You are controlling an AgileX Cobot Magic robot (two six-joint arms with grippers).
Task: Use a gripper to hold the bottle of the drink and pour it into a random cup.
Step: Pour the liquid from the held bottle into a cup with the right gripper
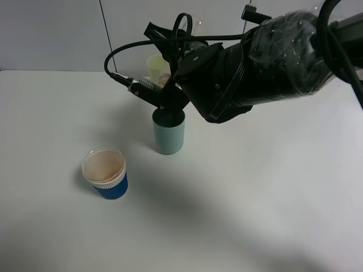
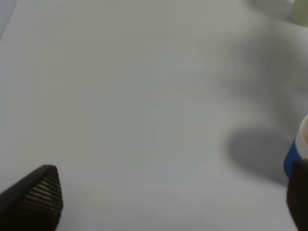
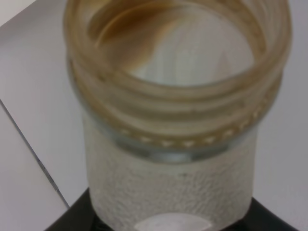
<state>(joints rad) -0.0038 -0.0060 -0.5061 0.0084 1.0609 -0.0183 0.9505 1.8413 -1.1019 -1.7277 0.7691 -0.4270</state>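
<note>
A white table fills the scene. The bulky black-wrapped right arm stretches across the middle, and the right gripper hangs just above the rim of the pale teal cup. A blue cup with a white rim stands near it, toward the left, and a pale yellow cup sits behind the arm. The right gripper's jaws are clamped on the bottle of the drink, which is capless with a brown film inside its neck. The left gripper hangs over bare table, its fingers spread wide
</note>
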